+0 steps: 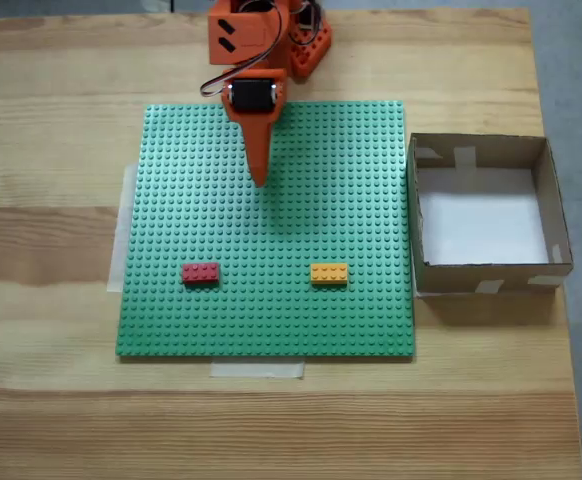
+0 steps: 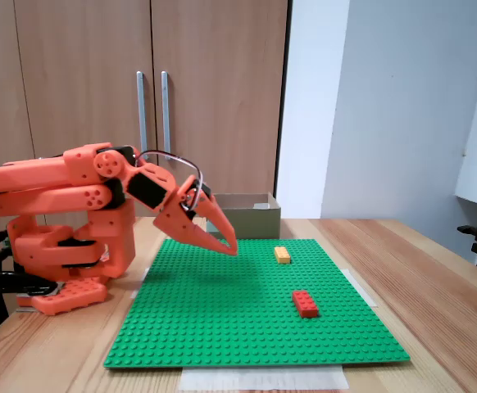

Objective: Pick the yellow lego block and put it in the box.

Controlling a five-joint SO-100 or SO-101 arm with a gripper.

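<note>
The yellow lego block (image 1: 329, 273) (image 2: 282, 255) lies flat on the green studded baseplate (image 1: 351, 160) (image 2: 222, 319), toward its right side in the top-down fixed view. The box (image 1: 563, 240) (image 2: 247, 214), brown cardboard with a white bottom, stands just off the plate's right edge and is empty. My orange gripper (image 1: 261, 180) (image 2: 230, 246) hangs over the upper middle of the plate, fingers pressed together in a point and holding nothing. It is well short of the yellow block.
A red lego brick (image 1: 200, 272) (image 2: 306, 303) sits on the plate, left of the yellow one in the top-down fixed view. The arm's orange base (image 1: 306, 45) (image 2: 66, 262) stands behind the plate. Pale tape strips (image 1: 256, 369) hold the plate to the wooden table (image 1: 51, 420).
</note>
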